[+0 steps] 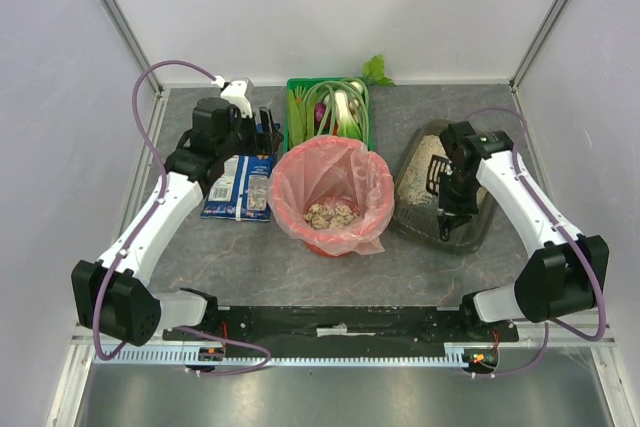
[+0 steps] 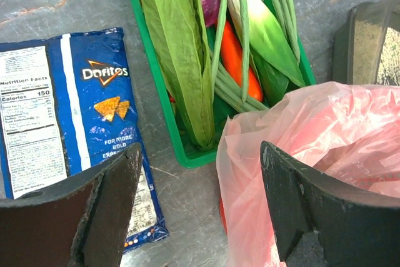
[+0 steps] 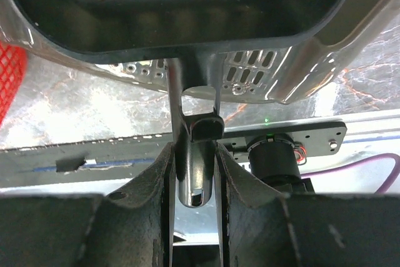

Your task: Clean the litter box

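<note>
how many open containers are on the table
3: green crate at the back centre, pink-lined bin in front of it, litter box on the right. Smaller ones may be hidden.

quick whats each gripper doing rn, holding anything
Left gripper: open, holding nothing.
Right gripper: shut on the handle of the black slotted litter scoop.
</note>
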Action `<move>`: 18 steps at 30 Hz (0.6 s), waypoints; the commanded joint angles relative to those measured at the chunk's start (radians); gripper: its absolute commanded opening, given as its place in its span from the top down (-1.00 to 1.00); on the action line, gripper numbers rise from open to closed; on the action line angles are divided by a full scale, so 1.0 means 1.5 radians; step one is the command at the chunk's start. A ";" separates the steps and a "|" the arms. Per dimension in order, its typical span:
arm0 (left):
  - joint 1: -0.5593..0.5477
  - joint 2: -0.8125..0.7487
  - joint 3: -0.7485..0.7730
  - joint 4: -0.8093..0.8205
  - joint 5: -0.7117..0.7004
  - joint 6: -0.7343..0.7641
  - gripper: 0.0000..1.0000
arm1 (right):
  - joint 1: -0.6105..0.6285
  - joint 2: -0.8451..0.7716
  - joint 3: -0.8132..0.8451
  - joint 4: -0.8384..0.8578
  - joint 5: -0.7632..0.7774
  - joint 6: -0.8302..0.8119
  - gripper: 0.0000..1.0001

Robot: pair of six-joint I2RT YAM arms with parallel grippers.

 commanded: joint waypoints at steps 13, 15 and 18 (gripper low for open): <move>-0.001 0.012 -0.023 0.014 0.076 0.099 -0.68 | -0.009 0.010 -0.023 -0.019 0.089 -0.108 1.00; -0.001 0.012 -0.028 0.015 0.069 0.097 -0.68 | -0.010 0.001 -0.031 -0.010 0.098 -0.106 1.00; -0.001 0.008 -0.040 0.025 0.067 0.091 -0.67 | -0.009 -0.041 -0.054 0.014 0.101 -0.108 1.00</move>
